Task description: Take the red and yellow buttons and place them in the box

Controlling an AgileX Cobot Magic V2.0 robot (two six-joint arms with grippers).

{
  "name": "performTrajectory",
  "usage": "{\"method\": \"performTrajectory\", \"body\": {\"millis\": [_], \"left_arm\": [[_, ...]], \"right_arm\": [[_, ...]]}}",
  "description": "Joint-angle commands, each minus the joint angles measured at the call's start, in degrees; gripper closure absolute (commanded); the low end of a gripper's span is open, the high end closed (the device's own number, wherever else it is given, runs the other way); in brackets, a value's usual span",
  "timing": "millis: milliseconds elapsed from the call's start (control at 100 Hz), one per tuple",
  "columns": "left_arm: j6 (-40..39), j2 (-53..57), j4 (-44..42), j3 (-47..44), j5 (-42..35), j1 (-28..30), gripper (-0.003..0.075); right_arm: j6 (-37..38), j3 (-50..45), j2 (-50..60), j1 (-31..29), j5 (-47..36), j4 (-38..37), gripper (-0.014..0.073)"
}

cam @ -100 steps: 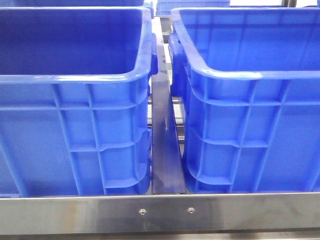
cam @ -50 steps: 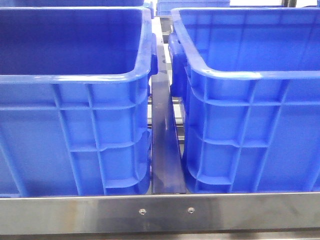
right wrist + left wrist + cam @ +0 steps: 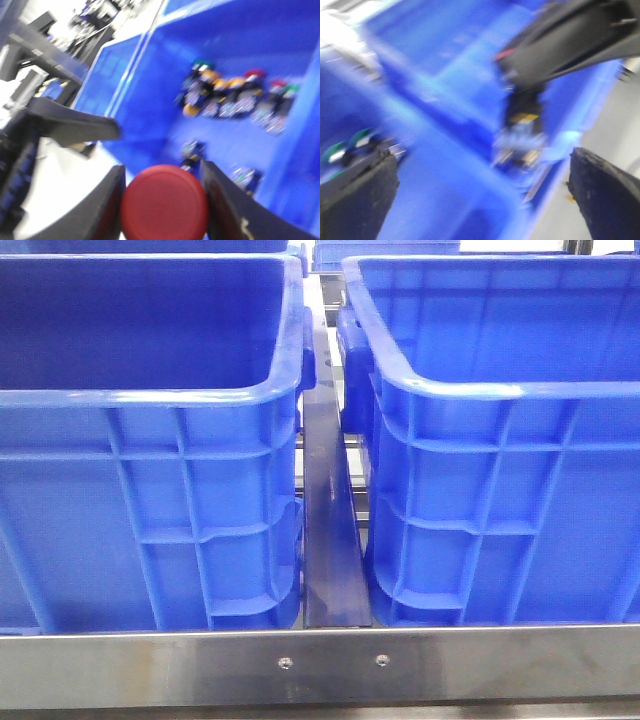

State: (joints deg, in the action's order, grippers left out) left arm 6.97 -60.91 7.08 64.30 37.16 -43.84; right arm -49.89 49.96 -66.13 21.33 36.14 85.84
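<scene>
My right gripper (image 3: 164,202) is shut on the red button (image 3: 165,197), its round dark red cap facing the camera between both fingers, held above a blue crate (image 3: 145,105). On that crate's floor lies a row of several push-buttons (image 3: 235,97), some with yellow-orange caps (image 3: 212,75). My left gripper (image 3: 482,200) is open and empty, its fingers (image 3: 355,195) wide apart over a blurred blue crate rim (image 3: 470,200). The front view shows the left crate (image 3: 150,440) and the right crate (image 3: 500,440) side by side, with no gripper or button in sight.
A dark rail (image 3: 330,530) runs between the crates, behind a steel front bar (image 3: 320,665). The other arm (image 3: 570,40) crosses the left wrist view, and green-capped buttons (image 3: 340,150) show beside the left finger. A dark arm part (image 3: 70,125) shows in the right wrist view.
</scene>
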Motion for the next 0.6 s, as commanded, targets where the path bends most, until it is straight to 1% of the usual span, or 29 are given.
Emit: {"method": "performTrajectory", "body": {"millis": [0, 150, 410, 510, 590], "left_arm": [[-0.8, 3.4, 0.2, 0.2, -3.2, 3.8, 0.0095], [-0.8, 7.9, 0.2, -3.6, -3.0, 13.0, 0.01], [-0.8, 17.0, 0.2, -11.6, -3.0, 31.5, 0.01], [-0.8, 20.1, 0.2, -14.1, -3.0, 36.8, 0.01], [-0.8, 22.1, 0.3, -15.8, -3.0, 39.5, 0.0101]], "right_arm": [[-2.7, 2.1, 1.2, 0.1, -2.7, 3.4, 0.0475], [-5.2, 2.1, 1.2, 0.1, -7.1, 3.3, 0.0475], [-10.8, 2.1, 1.2, 0.1, -17.2, 3.2, 0.0475], [-13.8, 2.1, 1.2, 0.1, -22.7, 3.2, 0.0475], [-16.7, 2.1, 1.2, 0.1, -27.4, 3.2, 0.0475]]}}
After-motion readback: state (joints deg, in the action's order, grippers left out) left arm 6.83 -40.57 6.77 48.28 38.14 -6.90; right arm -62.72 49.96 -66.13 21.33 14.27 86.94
